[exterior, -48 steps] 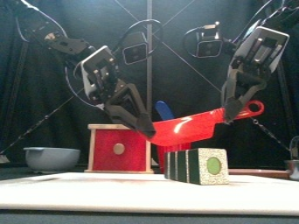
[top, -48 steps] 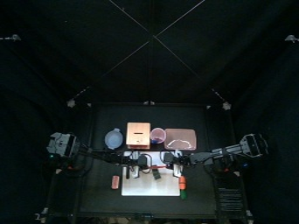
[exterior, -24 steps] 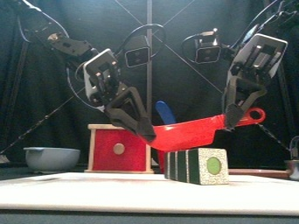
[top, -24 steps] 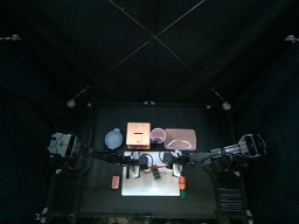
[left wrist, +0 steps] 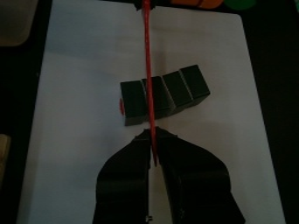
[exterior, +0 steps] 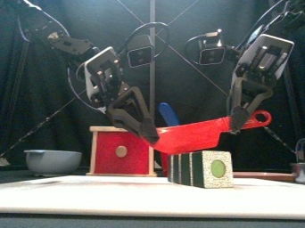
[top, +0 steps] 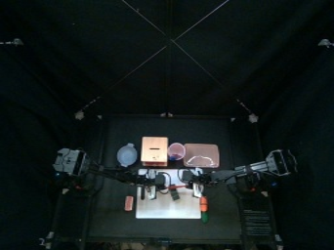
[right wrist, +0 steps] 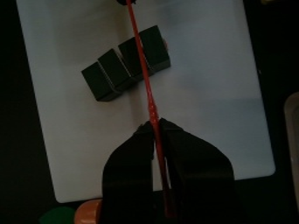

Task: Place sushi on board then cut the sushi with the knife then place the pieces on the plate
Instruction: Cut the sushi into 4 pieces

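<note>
**Two grippers share the red knife (exterior: 197, 134) over the sushi roll (exterior: 201, 167)**

The left gripper (exterior: 148, 135) and right gripper (exterior: 240, 125) each pinch one end of the knife; the roll lies whole on the white board (exterior: 71, 191); the wooden box (exterior: 120, 151) and bowl (exterior: 53, 161) stand behind.

No readable text, label or number shows anywhere.

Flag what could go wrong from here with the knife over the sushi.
The red knife, pinched at both ends by the left gripper and right gripper, hangs tilted above the sushi roll: its lower end may hit first and shove the roll across the white board. Uneven lowering might twist it loose.
</note>
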`<state>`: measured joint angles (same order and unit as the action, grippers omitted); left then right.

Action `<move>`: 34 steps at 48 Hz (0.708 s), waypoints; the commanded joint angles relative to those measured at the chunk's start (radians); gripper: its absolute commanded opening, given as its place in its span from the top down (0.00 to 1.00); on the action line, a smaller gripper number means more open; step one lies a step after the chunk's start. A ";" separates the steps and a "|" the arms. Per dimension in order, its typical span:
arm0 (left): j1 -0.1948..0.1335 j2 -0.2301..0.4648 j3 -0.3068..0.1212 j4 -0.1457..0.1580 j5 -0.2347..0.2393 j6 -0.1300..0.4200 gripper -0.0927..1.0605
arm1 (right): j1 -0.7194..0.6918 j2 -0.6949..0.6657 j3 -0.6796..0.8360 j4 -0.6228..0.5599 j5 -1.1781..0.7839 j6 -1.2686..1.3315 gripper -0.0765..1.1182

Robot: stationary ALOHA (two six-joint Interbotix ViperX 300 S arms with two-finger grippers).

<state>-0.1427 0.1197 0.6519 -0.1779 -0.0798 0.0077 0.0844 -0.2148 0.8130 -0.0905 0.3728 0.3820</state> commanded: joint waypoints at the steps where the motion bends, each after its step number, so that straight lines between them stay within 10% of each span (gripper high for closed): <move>1: -0.025 -0.012 -0.026 -0.006 -0.003 -0.002 0.50 | -0.018 -0.006 -0.014 0.000 0.002 0.002 0.62; 34: -0.023 0.009 -0.026 -0.017 -0.003 -0.002 0.50 | -0.035 0.017 -0.018 -0.006 0.003 0.002 0.62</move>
<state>-0.1457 0.1396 0.6489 -0.1948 -0.0798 0.0077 0.0782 -0.1887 0.8115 -0.0920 0.3728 0.3804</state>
